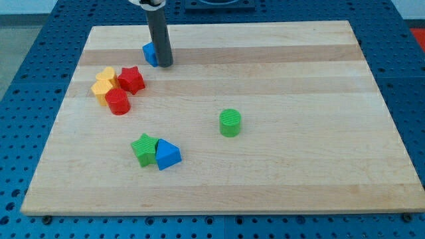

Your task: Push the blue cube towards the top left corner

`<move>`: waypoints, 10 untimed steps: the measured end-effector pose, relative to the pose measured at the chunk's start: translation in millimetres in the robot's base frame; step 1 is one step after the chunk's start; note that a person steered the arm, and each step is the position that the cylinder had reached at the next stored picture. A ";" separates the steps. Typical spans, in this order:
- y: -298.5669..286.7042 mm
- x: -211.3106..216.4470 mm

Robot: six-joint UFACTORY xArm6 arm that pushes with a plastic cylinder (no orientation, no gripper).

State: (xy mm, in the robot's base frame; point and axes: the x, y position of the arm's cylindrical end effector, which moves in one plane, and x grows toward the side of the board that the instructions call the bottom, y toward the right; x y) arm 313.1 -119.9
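The blue cube (149, 54) sits near the view's top left on the wooden board (279, 172), mostly hidden behind the rod. My tip (165, 65) rests against the cube's right side. Only the cube's left part shows.
A cluster lies left of centre: two yellow blocks (103, 85), a red star (131, 79) and a red cylinder (118, 102). A green star (144, 148) touches a blue triangular block (167, 155) lower down. A green cylinder (230, 123) stands near the middle.
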 end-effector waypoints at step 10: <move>134.0 115.2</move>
